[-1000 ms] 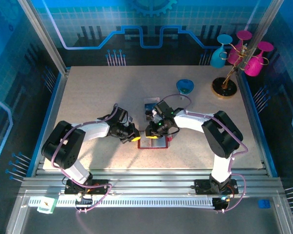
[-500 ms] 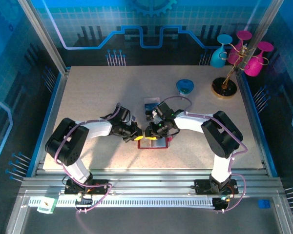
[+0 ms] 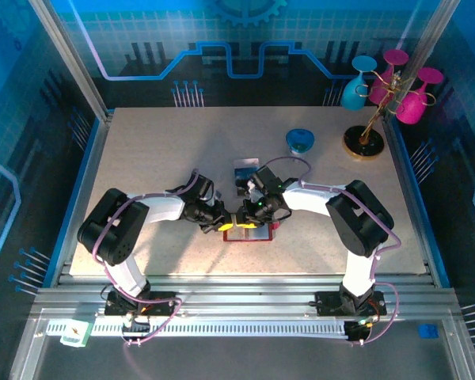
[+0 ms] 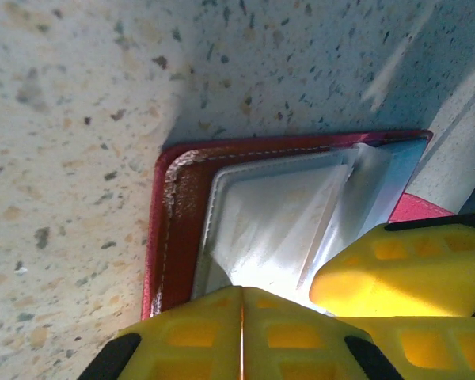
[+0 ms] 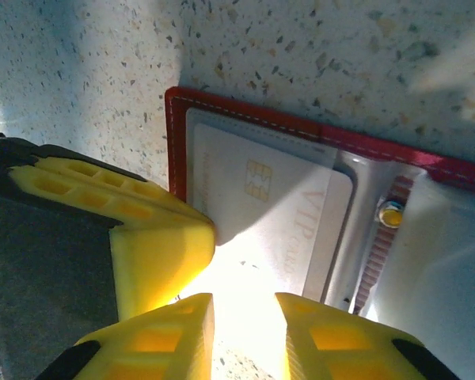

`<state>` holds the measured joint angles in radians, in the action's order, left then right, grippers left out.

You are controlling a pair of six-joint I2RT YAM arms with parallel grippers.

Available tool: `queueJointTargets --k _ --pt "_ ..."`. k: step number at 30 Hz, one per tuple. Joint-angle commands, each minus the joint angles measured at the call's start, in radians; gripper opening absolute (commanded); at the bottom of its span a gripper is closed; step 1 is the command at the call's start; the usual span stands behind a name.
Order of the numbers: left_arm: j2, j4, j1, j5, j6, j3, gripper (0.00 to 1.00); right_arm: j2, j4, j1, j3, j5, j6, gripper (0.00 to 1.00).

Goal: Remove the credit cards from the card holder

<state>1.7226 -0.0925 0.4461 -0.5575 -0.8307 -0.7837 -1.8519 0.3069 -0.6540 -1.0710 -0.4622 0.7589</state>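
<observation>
Right wrist view: the right gripper [image 5: 244, 321] has its two yellow fingers a little apart, with a narrow gap. They sit at the near edge of the small flat red folding card holder [image 5: 172, 150], which lies open on the speckled stone-look table [image 5: 340, 47]. I see nothing clamped between them. The gap falls over the near end of a thin white plastic credit card [image 5: 261, 214] printed with a chip, but glare hides exactly where that end stops.

The card lies flat in the holder's left half. Its far end is close to the holder's far rim, and its long axis seems to run from there straight back toward the right fingers. A draw toward the arm would therefore follow the card's length.

The left gripper [image 4: 241, 309] has its fingers pressed together with nothing between them. Its tips rest on the near edge of the holder, just beside the right gripper, against the grey see-through pocket [image 4: 277, 214]. It looks to be pinning the holder down. The right gripper is the nearer of the two to the pale card.

Just beyond the holder's far side, a small blue-and-dark card [image 3: 244, 169] lies apart on the table, apparently already out.
</observation>
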Motion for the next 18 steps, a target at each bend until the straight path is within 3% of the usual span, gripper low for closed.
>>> queueJointTargets --k 1,18 --pt "0.008 -0.051 0.004 0.01 0.028 -0.023 0.09 -0.017 0.041 -0.001 0.011 0.019 -0.018 0.27" --pt "-0.008 -0.059 0.005 0.015 0.029 -0.02 0.13 0.006 0.099 0.003 0.004 0.084 -0.049 0.27"
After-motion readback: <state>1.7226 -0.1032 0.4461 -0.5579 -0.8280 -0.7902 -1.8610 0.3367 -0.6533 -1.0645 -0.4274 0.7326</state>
